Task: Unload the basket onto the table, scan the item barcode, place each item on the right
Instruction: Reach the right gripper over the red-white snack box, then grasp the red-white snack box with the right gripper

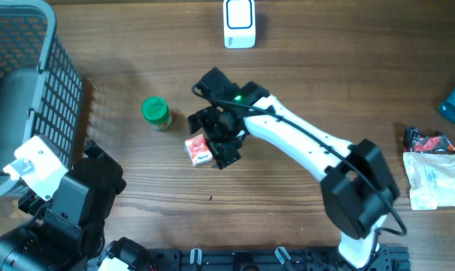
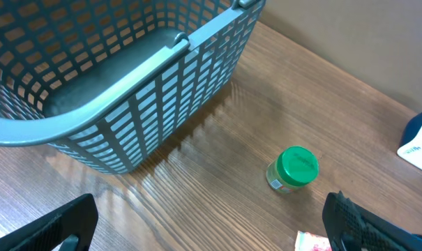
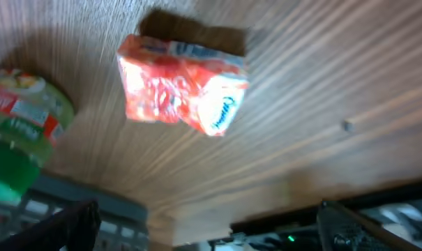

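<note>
Closest in, the left gripper (image 2: 211, 233) sits back at the near left corner. Its claw is spread wide with nothing in it, and I'd guess it's just parked out of the way. The right arm (image 1: 302, 139) reaches from the near right out to the middle of the table (image 1: 325, 68). The right gripper (image 1: 221, 139) hangs right at the small red and white packet (image 1: 199, 149), claw spread wide too and not pinching anything. I can't tell if it's touching. I reckon that packet is the item to scan, and it's lying flat mid-table, lined up for a grab. Just past it to the left is a green-lidded jar (image 1: 156, 113), apart from the packet. The grey basket (image 1: 62, 83) is far left. The white scanner (image 1: 239, 22) stands at the far edge, so the packet probably has to travel there. I can't spot a barcode yet.
</note>
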Robot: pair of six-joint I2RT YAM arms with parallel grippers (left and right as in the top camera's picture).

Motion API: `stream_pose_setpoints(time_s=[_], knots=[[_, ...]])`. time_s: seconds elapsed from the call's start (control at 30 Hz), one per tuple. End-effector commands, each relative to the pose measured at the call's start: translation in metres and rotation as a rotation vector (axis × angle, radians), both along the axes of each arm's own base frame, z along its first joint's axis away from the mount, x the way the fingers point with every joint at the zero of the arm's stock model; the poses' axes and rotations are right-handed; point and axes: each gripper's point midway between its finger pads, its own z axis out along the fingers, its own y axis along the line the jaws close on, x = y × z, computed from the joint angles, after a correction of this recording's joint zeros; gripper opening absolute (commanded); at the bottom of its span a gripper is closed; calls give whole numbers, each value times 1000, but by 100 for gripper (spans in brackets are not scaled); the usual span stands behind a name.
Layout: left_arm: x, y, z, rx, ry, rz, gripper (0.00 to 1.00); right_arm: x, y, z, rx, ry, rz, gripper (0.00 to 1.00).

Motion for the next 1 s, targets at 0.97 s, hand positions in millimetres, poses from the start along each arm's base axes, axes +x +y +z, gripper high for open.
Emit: stream_pose_setpoints(time_s=[0.97], knots=[[0, 2, 2, -12, -11, 19, 100, 22, 16, -74, -175, -191, 51, 100]])
